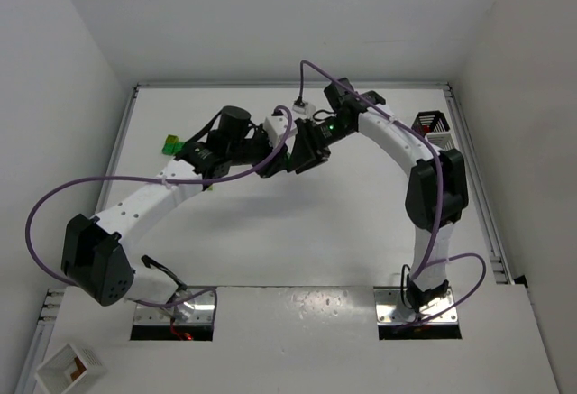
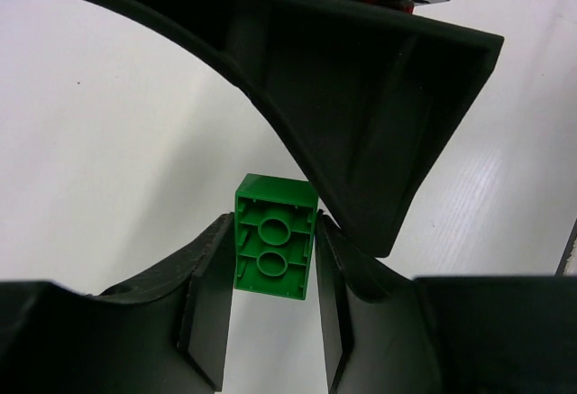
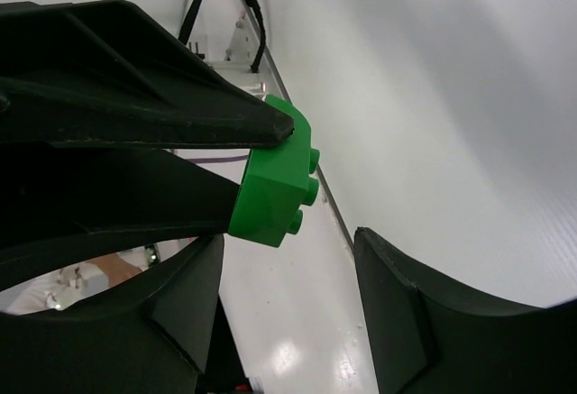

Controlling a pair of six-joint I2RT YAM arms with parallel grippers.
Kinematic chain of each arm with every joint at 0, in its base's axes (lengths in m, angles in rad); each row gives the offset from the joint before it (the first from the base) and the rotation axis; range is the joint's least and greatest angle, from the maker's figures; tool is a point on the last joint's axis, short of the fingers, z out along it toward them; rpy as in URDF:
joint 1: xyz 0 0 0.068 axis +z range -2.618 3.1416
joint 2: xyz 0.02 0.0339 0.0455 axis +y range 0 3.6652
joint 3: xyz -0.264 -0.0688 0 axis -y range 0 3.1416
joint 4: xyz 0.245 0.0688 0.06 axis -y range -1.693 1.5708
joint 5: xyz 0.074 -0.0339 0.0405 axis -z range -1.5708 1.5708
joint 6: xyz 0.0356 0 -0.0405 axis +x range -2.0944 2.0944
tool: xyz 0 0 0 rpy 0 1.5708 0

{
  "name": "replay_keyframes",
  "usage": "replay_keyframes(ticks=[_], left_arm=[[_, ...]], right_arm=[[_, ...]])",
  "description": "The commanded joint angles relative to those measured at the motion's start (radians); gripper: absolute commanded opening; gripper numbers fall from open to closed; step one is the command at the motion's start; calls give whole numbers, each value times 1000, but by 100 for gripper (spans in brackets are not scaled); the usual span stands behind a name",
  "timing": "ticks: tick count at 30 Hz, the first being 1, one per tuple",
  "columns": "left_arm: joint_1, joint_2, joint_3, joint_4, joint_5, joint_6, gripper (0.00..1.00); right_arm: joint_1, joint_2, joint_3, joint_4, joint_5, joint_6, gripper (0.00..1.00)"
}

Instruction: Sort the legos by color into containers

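Observation:
A bright green lego brick (image 2: 273, 248) is pinched at the tips of my left gripper (image 2: 273, 227), its hollow underside facing the wrist camera. In the right wrist view the same brick (image 3: 270, 191) shows its studs, held up off the table in the left fingers (image 3: 135, 123). My right gripper (image 3: 287, 241) is open, its jaws apart just below the brick and not touching it. The two grippers meet mid-air above the table's middle, left gripper (image 1: 273, 155) and right gripper (image 1: 306, 152) close together. A black slatted container (image 1: 431, 125) stands at the far right. More green legos (image 1: 169, 146) lie at the left.
A white square box (image 1: 68, 367) sits off the table at the bottom left. Purple cables (image 1: 54, 205) loop off both arms. White walls enclose the table (image 1: 297, 241) on the left, back and right.

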Motion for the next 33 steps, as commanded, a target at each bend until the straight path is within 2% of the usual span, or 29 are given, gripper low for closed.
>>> replay_keyframes(ticks=[1,11,24,32,33], left_arm=[[-22,-32,3,43,106,-18,11],[-22,-69,-40,43,106,1,11],[-32,-69,-49,24,163,21,12],[-32,-58,-19,24,97,21,15],[-32,-58,-19,24,77,21,15]], right_arm=[[4,14,50,72,-32,36,60],[-16,-62,21,81,-49,36,59],[-16,-62,21,81,-40,36,59],[3,-71,-16,91,-40,36,51],[3,-82,-29,91,-40,36,48]])
